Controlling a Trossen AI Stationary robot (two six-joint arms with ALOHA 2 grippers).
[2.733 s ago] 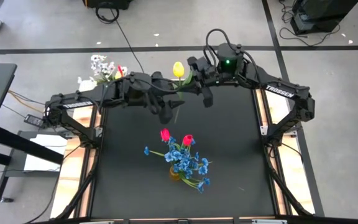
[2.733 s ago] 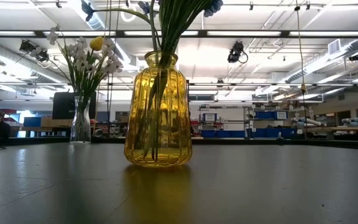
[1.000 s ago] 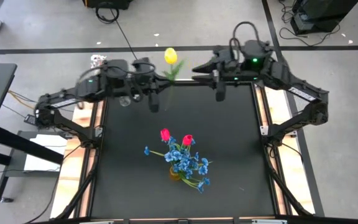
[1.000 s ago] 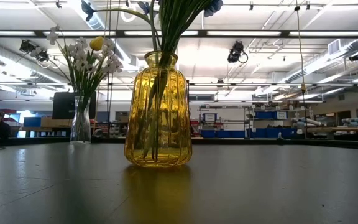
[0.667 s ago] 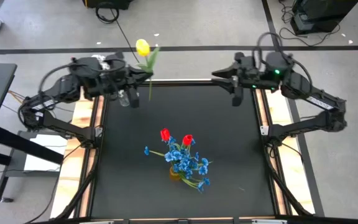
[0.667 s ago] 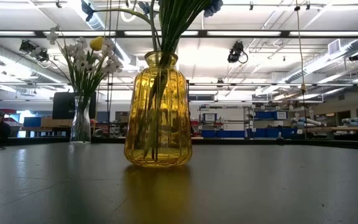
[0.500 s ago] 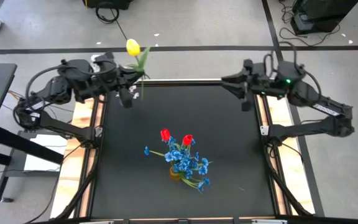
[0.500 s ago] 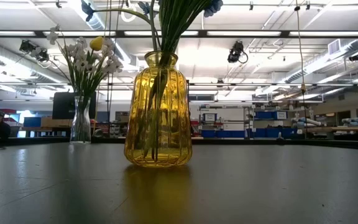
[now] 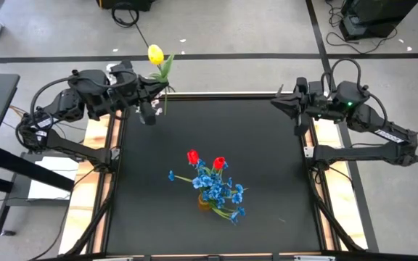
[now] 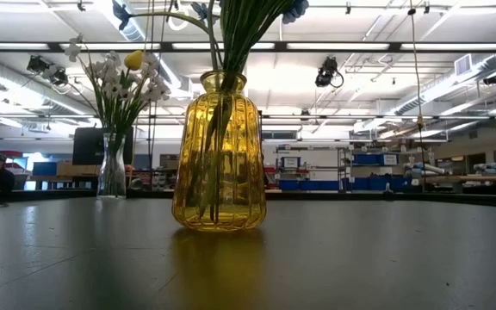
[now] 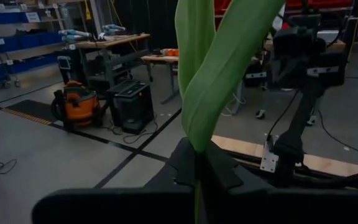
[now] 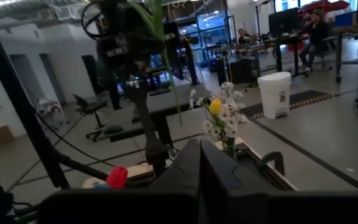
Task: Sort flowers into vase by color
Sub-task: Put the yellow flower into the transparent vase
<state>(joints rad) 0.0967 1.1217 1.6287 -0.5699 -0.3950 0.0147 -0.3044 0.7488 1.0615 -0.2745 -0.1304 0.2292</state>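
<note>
- Four views, taken in turn. High view: left gripper (image 9: 153,102) sits at the bench's far left corner, clamped on the stem of a yellow tulip (image 9: 154,54) whose bloom stands beyond the far edge. Right gripper (image 9: 290,106) hangs at the far right corner, closed and carrying nothing. Blue sprays (image 9: 220,190) and two red tulips (image 9: 193,156) fill a vase mid-bench.
- Low view: yellow vase (image 10: 219,155) holds green stems; a clear vase (image 10: 113,166) toward the far left edge holds white sprays (image 10: 114,80) and one yellow bloom. No gripper shows.
- Left wrist view: fingers (image 11: 225,171) pinch the stem just below its broad leaf (image 11: 219,62).
- Right wrist view: fingers (image 12: 219,171) meet, nothing between them; the clear vase and the other arm lie beyond.
- Risk, judged: the tulip's stem must drop into a narrow neck already crowded; a tilted stem could catch the rim, or the arm could knock the clear vase near the bench edge.
</note>
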